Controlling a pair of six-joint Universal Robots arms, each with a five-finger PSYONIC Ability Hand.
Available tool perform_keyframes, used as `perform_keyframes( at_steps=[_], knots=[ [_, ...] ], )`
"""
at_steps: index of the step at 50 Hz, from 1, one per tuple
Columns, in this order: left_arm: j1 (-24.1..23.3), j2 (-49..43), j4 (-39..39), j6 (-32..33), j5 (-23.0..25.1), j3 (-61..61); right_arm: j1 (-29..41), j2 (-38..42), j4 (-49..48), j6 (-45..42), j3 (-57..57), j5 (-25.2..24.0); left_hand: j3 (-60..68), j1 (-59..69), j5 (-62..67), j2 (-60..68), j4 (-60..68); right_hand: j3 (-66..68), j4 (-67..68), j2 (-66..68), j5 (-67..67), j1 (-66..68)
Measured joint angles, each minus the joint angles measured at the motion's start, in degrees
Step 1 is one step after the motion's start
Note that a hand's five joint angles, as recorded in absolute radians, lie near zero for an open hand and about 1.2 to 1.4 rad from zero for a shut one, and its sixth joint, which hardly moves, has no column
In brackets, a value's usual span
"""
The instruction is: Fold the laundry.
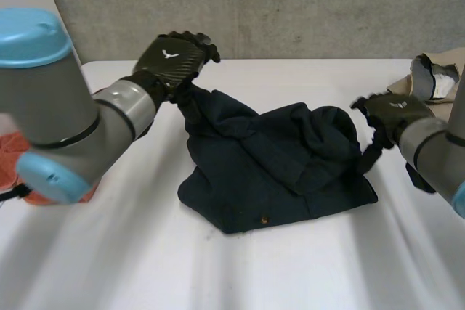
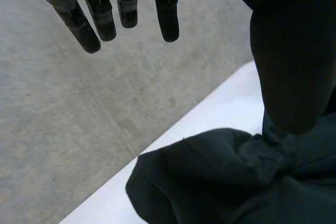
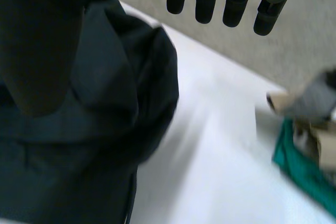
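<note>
Starting at the left hand (image 1: 176, 56): it hangs over the far left corner of the dark garment (image 1: 276, 172), and the cloth rises in a peak up to it, but I cannot tell if it grips. The right hand (image 1: 392, 112) is at the garment's right end, and its hold I also cannot tell. The garment lies crumpled on the table (image 1: 290, 274) between both hands, its long axis running from one hand to the other. I judge the next pull should go outward along this axis.

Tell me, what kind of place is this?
Probably a robot test room, not a home: a bare concrete wall, a plain white table and robot arms working on dark clothing.
</note>
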Motion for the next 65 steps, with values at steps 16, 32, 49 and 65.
perform_keyframes(
  at_steps=[16,32,49,65],
  knots=[
    [2.0,-37.5,-4.2,20.1,5.4,37.8,1.3,14.0,-12.9,7.5,2.2,5.4,0.0,0.0,0.0,0.0,0.0,0.0,0.0,0.0,0.0,0.0],
    [0.9,-31.6,-1.6,19.0,-3.7,30.6,1.0,13.8,-15.9,9.7,-3.5,4.5,55.5,46.0,52.8,56.8,56.8,55.8,56.1,55.4,55.3,52.1],
    [-4.7,7.7,-2.9,-10.2,-9.2,-4.6,-0.4,24.2,-10.1,1.2,-46.2,-3.9,55.6,46.0,52.8,56.8,56.9,55.9,56.3,55.5,55.9,52.1],
    [-0.8,1.3,-4.1,-8.6,-11.7,2.3,1.5,22.0,7.4,2.7,-38.0,1.2,55.7,46.0,52.8,56.9,57.0,-0.3,-0.2,-0.2,-0.1,-0.3]
  ],
)
